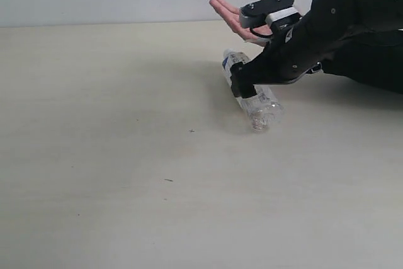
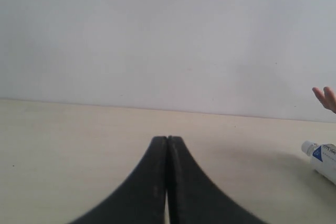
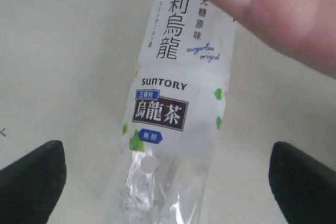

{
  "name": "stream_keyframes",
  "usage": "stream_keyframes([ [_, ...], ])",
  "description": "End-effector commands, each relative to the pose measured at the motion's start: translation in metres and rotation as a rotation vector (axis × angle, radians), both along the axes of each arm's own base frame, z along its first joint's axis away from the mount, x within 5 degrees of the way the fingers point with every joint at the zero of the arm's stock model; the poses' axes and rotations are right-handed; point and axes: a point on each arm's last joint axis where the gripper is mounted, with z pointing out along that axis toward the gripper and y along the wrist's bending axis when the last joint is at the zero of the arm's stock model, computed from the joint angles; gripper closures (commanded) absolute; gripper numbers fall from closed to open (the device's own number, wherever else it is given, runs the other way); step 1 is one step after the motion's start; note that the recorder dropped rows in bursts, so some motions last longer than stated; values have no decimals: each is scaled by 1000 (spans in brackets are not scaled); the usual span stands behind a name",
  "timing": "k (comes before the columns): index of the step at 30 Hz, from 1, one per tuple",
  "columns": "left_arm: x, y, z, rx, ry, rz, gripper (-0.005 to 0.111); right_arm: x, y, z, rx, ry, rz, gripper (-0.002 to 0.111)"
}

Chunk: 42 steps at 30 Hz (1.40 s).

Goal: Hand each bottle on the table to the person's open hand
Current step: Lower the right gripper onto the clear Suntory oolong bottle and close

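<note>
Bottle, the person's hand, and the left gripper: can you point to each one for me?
bottle [image 3: 167, 98]: right wrist view, on its white printed label.
person's hand [image 1: 232, 16]: exterior view, on the open palm near the fingers.
left gripper [image 2: 167, 140]: left wrist view, where its closed fingertips meet.

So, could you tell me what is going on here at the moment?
The right gripper is down over a blue-and-white labelled bottle lying on the table, jaws open on either side, not yet closed on it. A person's open hand is held out just beyond. The left gripper is shut and holds nothing.
</note>
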Motion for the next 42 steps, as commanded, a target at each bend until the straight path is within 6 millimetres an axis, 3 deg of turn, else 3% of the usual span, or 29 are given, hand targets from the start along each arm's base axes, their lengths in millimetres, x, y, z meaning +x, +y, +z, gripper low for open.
stream_keyframes([
  [1, -1, 0, 0, 3, -5, -4, 107, 8, 2, -8, -6, -44, 25, 9],
  [18, -1, 0, 0, 3, -5, -4, 107, 13, 4, -37, -22, -10, 21, 9],
  [28, -1, 0, 0, 3, -5, -4, 107, 13, 4, -39, -23, -10, 21, 12],
  [32, -1, 0, 0, 3, -5, -4, 107, 13, 4, -39, -24, -7, 21, 24],
  [42, -1, 0, 0, 3, -5, -4, 107, 10, 4, -40, -27, 27, 16, 79],
])
